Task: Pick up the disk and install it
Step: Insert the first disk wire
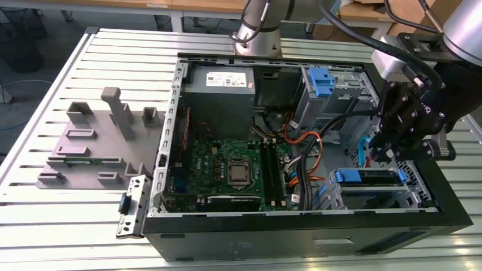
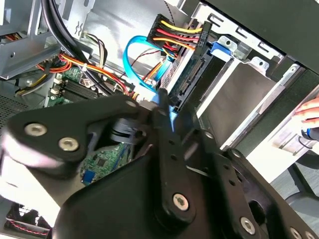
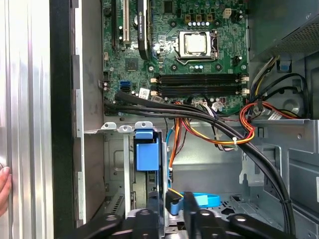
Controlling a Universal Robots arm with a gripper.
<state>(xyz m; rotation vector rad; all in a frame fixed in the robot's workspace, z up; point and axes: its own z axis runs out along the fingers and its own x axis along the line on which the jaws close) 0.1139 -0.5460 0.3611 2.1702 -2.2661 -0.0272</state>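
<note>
The disk (image 1: 369, 176) sits edge-up in the metal drive cage at the front corner of the open computer case (image 1: 301, 231), on the exterior view's right. Its blue carrier bracket (image 3: 147, 153) shows on top in the first wrist view. In the second wrist view the disk (image 2: 192, 74) has the multicoloured power cable (image 2: 174, 35) plugged into its end. My gripper (image 1: 388, 149) hangs just above the cage beside the disk. Its fingers (image 3: 192, 211) stand apart, and a light blue data cable (image 3: 199, 200) lies in the gap. My gripper (image 3: 172, 213) holds nothing.
The grey power supply (image 1: 222, 84) fills the case's far corner, and a blue latch (image 1: 320, 82) sits on the upper bay. Thick black cables (image 3: 199, 117) cross above the motherboard (image 3: 194, 50). A grey fixture (image 1: 98, 141) stands on the slatted table. A person's hand (image 3: 4, 184) rests outside the case.
</note>
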